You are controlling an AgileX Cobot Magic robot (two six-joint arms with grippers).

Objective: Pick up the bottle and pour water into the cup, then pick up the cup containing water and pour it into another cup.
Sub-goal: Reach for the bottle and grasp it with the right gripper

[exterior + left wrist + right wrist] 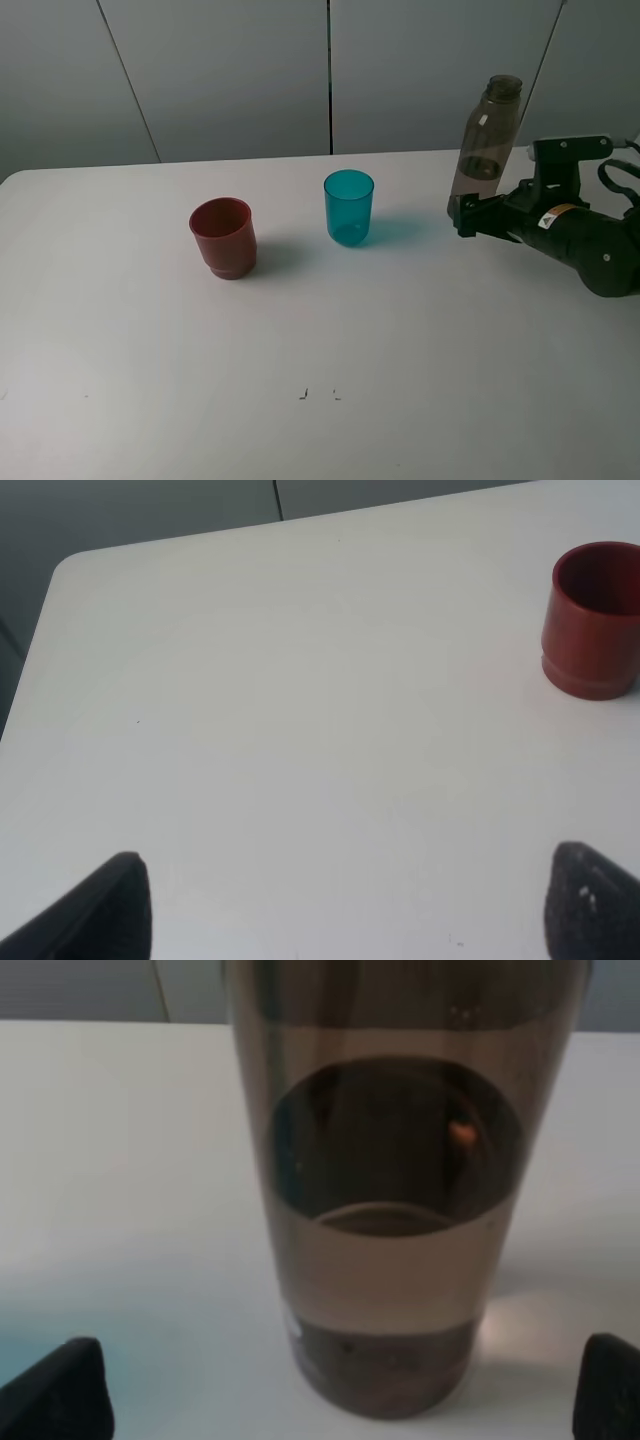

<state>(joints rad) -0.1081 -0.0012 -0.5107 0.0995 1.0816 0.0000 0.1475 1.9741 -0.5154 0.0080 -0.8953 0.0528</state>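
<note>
The bottle [487, 135], tall and smoky grey-brown, stands upright at the table's right with liquid in its lower part. My right gripper [472, 214] is open at its base. In the right wrist view the bottle [385, 1210] fills the centre between the spread fingertips [60, 1395] of that gripper [335, 1400], which do not touch it. The teal-blue cup [348, 207] stands left of the bottle. Further left is another cup [224, 237], dark red. My left gripper [355, 910] is open over bare table, with the red cup [593, 620] ahead and off to one side.
The white table [300, 340] runs back to a grey panelled wall [230, 70]. Two small dark marks [318, 394] lie near the table's front. The table's rounded corner [70, 565] shows in the left wrist view.
</note>
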